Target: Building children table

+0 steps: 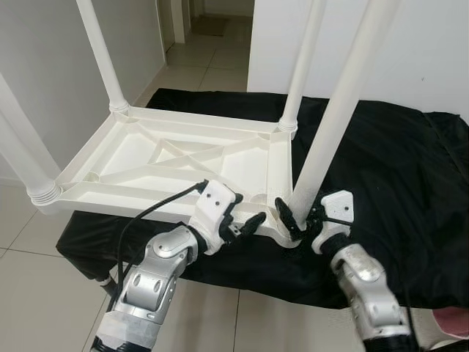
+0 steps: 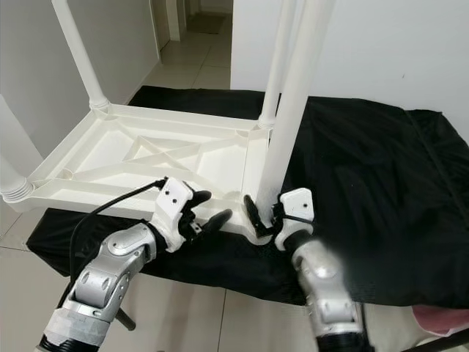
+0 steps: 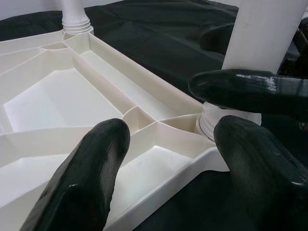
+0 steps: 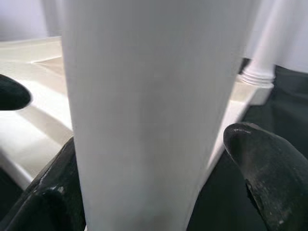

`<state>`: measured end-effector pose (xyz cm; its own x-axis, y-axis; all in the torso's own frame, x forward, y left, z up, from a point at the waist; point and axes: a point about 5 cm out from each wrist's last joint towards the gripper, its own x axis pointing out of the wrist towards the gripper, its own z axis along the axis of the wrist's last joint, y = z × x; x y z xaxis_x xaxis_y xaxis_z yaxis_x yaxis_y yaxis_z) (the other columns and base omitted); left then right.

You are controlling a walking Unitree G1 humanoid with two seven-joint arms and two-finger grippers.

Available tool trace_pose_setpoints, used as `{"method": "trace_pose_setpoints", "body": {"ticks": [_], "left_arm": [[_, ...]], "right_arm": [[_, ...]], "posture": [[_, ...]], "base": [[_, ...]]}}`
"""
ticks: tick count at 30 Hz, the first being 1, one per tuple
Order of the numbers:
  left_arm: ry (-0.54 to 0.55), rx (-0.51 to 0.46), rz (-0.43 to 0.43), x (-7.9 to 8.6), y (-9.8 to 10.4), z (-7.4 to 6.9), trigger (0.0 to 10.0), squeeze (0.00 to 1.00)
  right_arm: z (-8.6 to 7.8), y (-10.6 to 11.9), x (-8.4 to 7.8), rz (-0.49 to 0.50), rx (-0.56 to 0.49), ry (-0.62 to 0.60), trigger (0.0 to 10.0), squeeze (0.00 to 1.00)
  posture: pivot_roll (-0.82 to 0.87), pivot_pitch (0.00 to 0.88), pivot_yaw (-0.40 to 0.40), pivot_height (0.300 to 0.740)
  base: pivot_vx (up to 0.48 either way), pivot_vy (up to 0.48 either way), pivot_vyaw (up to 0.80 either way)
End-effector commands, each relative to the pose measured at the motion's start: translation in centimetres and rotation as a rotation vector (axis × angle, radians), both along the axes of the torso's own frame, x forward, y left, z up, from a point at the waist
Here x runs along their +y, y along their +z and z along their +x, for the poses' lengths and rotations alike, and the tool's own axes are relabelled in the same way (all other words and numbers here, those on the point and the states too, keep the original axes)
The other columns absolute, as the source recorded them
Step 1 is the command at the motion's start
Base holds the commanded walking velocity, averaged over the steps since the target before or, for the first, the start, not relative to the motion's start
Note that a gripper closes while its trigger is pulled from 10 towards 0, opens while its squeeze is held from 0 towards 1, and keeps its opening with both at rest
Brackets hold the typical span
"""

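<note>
A white plastic children's table top [image 1: 168, 165] lies upside down on a black cloth [image 1: 388, 169] spread over a low surface, its ribbed underside facing up. 4 white legs rise from its corners: 1 at the far left [image 1: 102, 55], 1 at the far right [image 1: 304, 66], 1 at the near left [image 1: 22, 158], and 1 at the near right [image 1: 344, 110], closest to the robot.

The right gripper [image 1: 304, 216] has its 2 black fingers around the base of the near right leg, 1 on each side, just above the corner socket [image 3: 211, 120]. In the right wrist view the leg stands between the fingers with slim gaps at the edges, so the grip looks close but I cannot tell if it is firmly clamped.

The left gripper [image 1: 242, 224] is open and empty, its fingers spread at the table's near edge, just beside that same corner.

The relation that matters: the leg's long axis runs upward, leaning slightly to the robot's right, straight out of the socket, and the right gripper meets it crosswise. The right arm is on the leg; the left is nearer the table top and seems placed to steady it. This looks like seating or tightening the last leg.

No brand, label or writing can be read anywhere.
</note>
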<state>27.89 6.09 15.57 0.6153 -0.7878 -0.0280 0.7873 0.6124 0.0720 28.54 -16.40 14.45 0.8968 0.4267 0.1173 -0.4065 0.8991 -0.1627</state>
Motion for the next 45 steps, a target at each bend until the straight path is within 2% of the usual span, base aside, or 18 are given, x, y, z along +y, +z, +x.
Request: {"method": "trace_pose_setpoints", "body": {"ticks": [1, 4, 5, 7, 8, 9, 10, 12, 13, 18, 19, 20, 28, 31, 35, 39, 43, 45], "left_arm": [[0.037, 0.004, 0.002, 0.0, -0.2, 0.1, 10.0, 0.00], [0.039, 0.003, 0.002, 0.0, -0.1, 0.2, 10.0, 0.00], [0.043, -0.001, -0.009, -0.2, 0.2, 0.3, 10.0, 0.00], [0.044, -0.002, -0.014, -0.2, 0.3, 0.3, 10.0, 0.00], [0.038, -0.003, -0.014, -0.3, 0.4, 0.1, 10.0, 0.00], [0.038, -0.003, -0.014, -0.3, 0.4, 0.1, 10.0, 0.00], [0.035, -0.001, -0.010, -0.2, 0.2, 0.0, 10.0, 0.00], [0.035, -0.001, -0.010, -0.2, 0.2, 0.0, 10.0, 0.00], [0.034, 0.001, -0.005, -0.1, 0.0, -0.1, 10.0, 0.00], [0.037, 0.003, -0.001, 0.0, 0.0, 0.0, 10.0, 0.00], [0.039, 0.004, 0.000, 0.1, -0.1, 0.0, 10.0, 0.00], [0.040, 0.004, 0.000, 0.1, -0.1, 0.1, 10.0, 0.00], [0.033, 0.003, 0.010, -0.2, -0.2, 0.0, 10.0, 0.00], [0.030, 0.008, 0.008, -0.3, -0.4, -0.3, 10.0, 0.00], [0.031, 0.014, -0.002, -0.5, -0.4, -0.3, 10.0, 0.00], [0.019, 0.015, 0.003, -0.6, -0.4, -0.3, 10.0, 0.00], [0.018, 0.015, 0.003, -0.6, -0.4, -0.3, 10.0, 0.00], [0.023, 0.013, 0.003, -0.5, -0.4, -0.2, 10.0, 0.00]], "right_arm": [[0.1, -0.3, 0.2, -0.002, 0.011, 0.045, 10.0, 0.00], [0.1, -0.3, 0.2, -0.009, 0.016, 0.065, 10.0, 0.00], [0.3, -0.7, 0.4, -0.050, 0.035, 0.136, 6.9, 0.00], [0.3, -0.8, 0.4, -0.063, 0.042, 0.159, 6.9, 0.00], [0.4, -0.8, 0.5, -0.060, 0.044, 0.194, 4.7, 0.00], [0.4, -0.8, 0.5, -0.060, 0.044, 0.194, 4.7, 0.00], [0.4, -0.9, 0.5, -0.061, 0.046, 0.206, 1.8, 0.00], [0.4, -0.9, 0.5, -0.061, 0.046, 0.206, 1.8, 0.00], [0.4, -1.2, 0.4, -0.072, 0.055, 0.226, 0.0, 0.00], [0.5, -1.6, 0.1, -0.081, 0.067, 0.231, 0.0, 0.00], [0.4, -1.7, -0.1, -0.081, 0.076, 0.213, 8.5, 0.00], [0.4, -1.9, -0.3, -0.076, 0.086, 0.201, 10.0, 0.00], [0.3, -1.4, -0.8, 0.029, 0.062, 0.031, 10.0, 0.00], [0.0, -1.5, -0.3, 0.120, 0.080, -0.127, 10.0, 0.00], [-0.5, -1.3, 0.6, 0.171, 0.087, -0.239, 10.0, 0.00], [-1.0, -1.5, 2.0, 0.152, 0.103, -0.335, 10.0, 0.00], [-1.2, -1.4, 2.4, 0.137, 0.106, -0.380, 10.0, 0.00], [-1.6, -2.1, 2.6, 0.147, 0.135, -0.510, 10.0, 0.00]], "posture": [[-0.04, 0.035, 0.022, 0.740], [-0.04, 0.035, 0.022, 0.740], [-0.03, 0.036, 0.027, 0.740], [-0.03, 0.036, 0.027, 0.740], [-0.03, 0.034, 0.026, 0.740], [-0.03, 0.034, 0.026, 0.740], [-0.03, 0.033, 0.024, 0.740], [-0.03, 0.033, 0.024, 0.740], [-0.03, 0.033, 0.023, 0.740], [-0.03, 0.028, 0.017, 0.740], [-0.03, 0.027, 0.016, 0.740], [-0.03, 0.024, 0.017, 0.740], [-0.04, 0.019, 0.014, 0.740], [-0.04, 0.017, 0.017, 0.740], [-0.04, 0.028, 0.023, 0.740], [-0.05, 0.036, 0.024, 0.740], [-0.05, 0.036, 0.024, 0.740], [-0.05, 0.039, 0.018, 0.740]], "base": [[0.000, 0.000, 0.00], [0.000, 0.000, 0.00], [0.000, 0.000, 0.00], [0.000, 0.000, 0.00], [0.000, 0.000, 0.00], [0.000, 0.000, 0.00], [0.000, 0.000, 0.00], [0.000, 0.000, 0.00], [0.000, 0.000, 0.00], [0.000, 0.000, 0.00], [0.000, 0.000, 0.00], [0.000, 0.000, 0.00], [0.000, 0.000, 0.00], [0.000, 0.000, 0.00], [0.000, 0.000, 0.00], [0.000, 0.000, 0.00], [0.000, 0.000, 0.00], [0.000, 0.000, 0.00]]}}
